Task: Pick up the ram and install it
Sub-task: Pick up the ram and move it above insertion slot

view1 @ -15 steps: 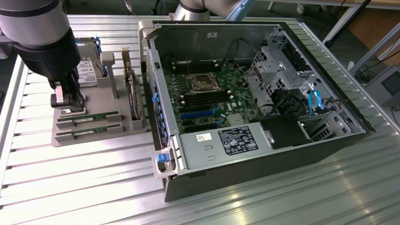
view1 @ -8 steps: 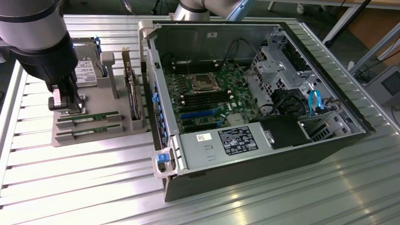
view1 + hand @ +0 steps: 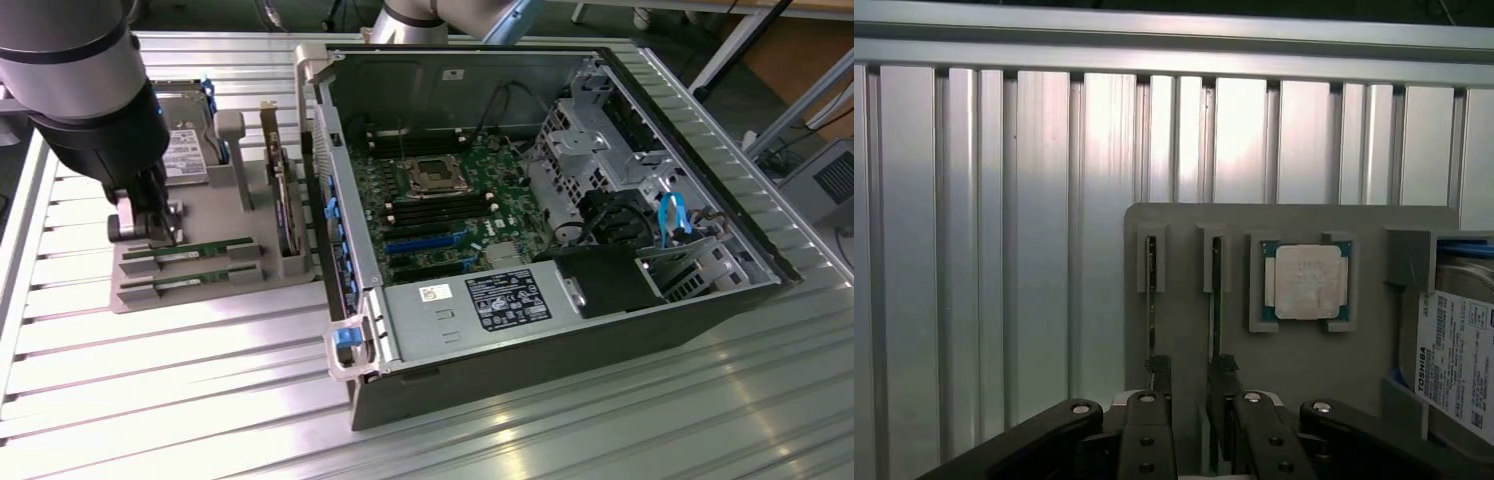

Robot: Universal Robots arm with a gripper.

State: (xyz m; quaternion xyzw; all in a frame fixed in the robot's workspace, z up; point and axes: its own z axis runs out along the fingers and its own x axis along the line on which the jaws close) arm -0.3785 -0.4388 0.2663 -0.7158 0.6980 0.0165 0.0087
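Observation:
Two green ram sticks (image 3: 203, 249) (image 3: 200, 281) lie edge-up in slots of the grey holder tray (image 3: 187, 298), at the exterior view's left. From the wrist they appear as thin edges, one ram stick (image 3: 1151, 310) beside the other ram stick (image 3: 1216, 300). My gripper (image 3: 144, 228) hangs low over the tray's end, at the sticks' tips. Its fingers (image 3: 1160, 374) stand a small gap apart, gripper (image 3: 1191, 372) open, with one ram stick's edge between them. The open computer case (image 3: 534, 60) shows the motherboard (image 3: 454, 200) with black memory slots (image 3: 430, 214).
On the same tray are a silver processor chip (image 3: 1306, 283), a hard drive (image 3: 1456, 360) with a white label, and an upright expansion card (image 3: 286, 205). The case wall (image 3: 320, 170) rises right beside the tray. All stand on a ribbed aluminium table (image 3: 160, 390).

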